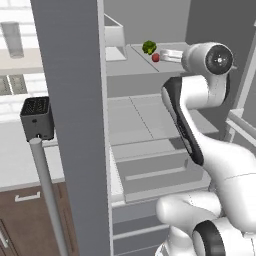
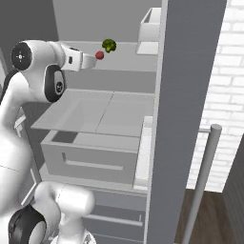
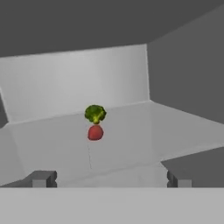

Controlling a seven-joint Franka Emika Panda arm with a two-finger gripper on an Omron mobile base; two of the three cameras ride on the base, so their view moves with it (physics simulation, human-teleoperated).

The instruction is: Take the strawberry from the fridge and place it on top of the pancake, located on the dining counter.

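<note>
The fridge (image 1: 75, 100) stands open, and the arm reaches in at upper-shelf height. The strawberry (image 3: 95, 132) sits on that shelf (image 3: 131, 131), just in front of the green vegetable (image 3: 95, 113), about touching it. The gripper (image 3: 109, 178) hangs short of the fruit, clear of it, its 2 fingertips (image 3: 41, 178) spread wide apart with nothing between them.
</note>
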